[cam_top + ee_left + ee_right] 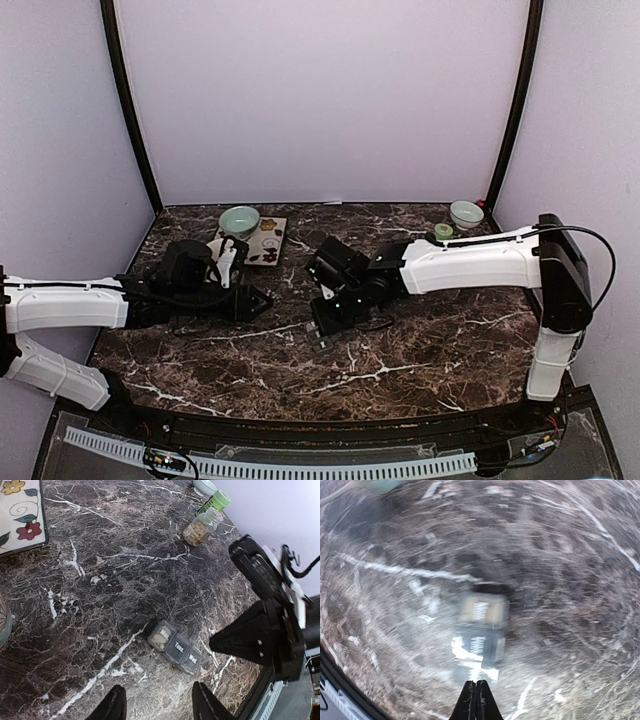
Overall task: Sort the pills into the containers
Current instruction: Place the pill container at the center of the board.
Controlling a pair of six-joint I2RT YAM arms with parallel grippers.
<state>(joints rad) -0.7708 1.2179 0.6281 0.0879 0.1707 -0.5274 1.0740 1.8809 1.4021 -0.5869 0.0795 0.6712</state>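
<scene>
The containers [176,646] are a dark grey strip of three joined compartments marked Mon, Tues and Wed, with lids down. Tan pills [160,639] show through the Mon lid. More tan pills fill a small glass jar [199,528] standing near the far right edge. My left gripper [160,706] hangs open to the left of the strip, nothing between its fingers. In the blurred right wrist view, my right gripper [476,700] is shut, tips pressed together and empty, right at the near end of the strip [479,630]. The right gripper's black body [260,630] stands beside the Wed end.
A floral tray [265,240] and a pale teal bowl [240,219] sit at the back left. A green cap [216,500] and a small pale bowl [466,212] are at the back right. Both arms meet near the middle of the marble table [420,350].
</scene>
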